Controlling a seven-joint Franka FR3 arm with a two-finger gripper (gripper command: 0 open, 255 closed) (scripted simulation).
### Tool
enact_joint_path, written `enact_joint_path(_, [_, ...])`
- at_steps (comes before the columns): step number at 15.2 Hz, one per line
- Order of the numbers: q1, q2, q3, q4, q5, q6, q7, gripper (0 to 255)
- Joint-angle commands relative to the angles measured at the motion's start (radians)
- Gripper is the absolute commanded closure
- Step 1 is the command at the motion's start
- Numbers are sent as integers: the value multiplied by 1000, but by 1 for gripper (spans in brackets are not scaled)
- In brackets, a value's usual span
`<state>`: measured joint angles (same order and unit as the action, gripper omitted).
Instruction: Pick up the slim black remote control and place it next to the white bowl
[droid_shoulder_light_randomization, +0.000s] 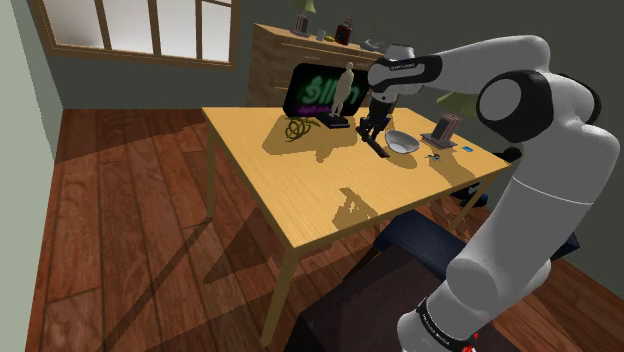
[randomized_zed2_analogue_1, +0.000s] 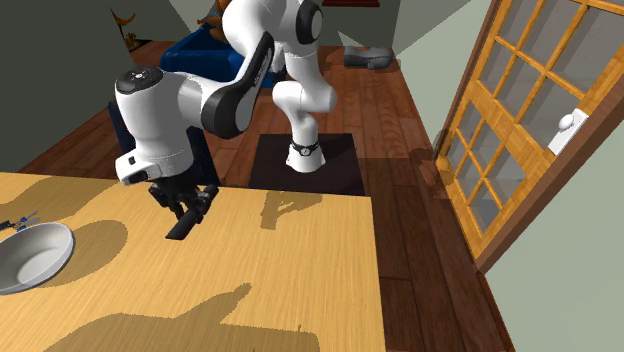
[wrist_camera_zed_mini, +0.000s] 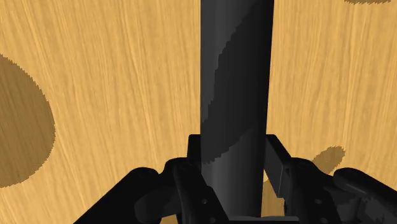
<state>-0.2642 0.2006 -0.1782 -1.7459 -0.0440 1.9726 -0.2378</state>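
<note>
My gripper (wrist_camera_zed_mini: 234, 151) is clamped on the slim black remote (wrist_camera_zed_mini: 235, 76). My fingers (wrist_camera_zed_mini: 277, 162) press its two long sides, since that narrow width is the only span I can close across. I hold it near one end, so most of its length juts out past my fingertips over the wooden table (randomized_zed2_analogue_1: 300, 290).

In the second exterior view the remote hangs from me at a slant, with its free end the lowest point. I judge it to be clear of the tabletop, though I cannot be sure of the gap. The white bowl (droid_shoulder_light_randomization: 402, 141) sits empty on the table near the remote, towards the shoulder view's right. The bare wood between them is where the remote belongs.

I take this for the carrying stage, with only the setting down left to do. That calls for lowering the remote until it lies flat beside the bowl's rim, not across it. Because I hold the remote so far from its middle, the long end acts as a lever. If its tip touches first, it may twist in my grip or swing against the bowl and nudge it. A small dark stand (droid_shoulder_light_randomization: 443, 130) just beyond the bowl leaves less room on that side, so the nearer side suits me better
</note>
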Motion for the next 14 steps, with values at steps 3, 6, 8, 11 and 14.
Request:
enact_joint_path(3, [-58,68,-30,88,24,-15,-95,255])
enact_joint_path(6, [-105,127,-47,169,45,-35,-162,255])
enact_joint_path(8, [-138,171,-56,232,60,-53,-205,255])
enact_joint_path(11, [-190,247,-67,343,84,-87,-266,255])
enact_joint_path(14, [-248,336,-73,479,110,-133,-322,255])
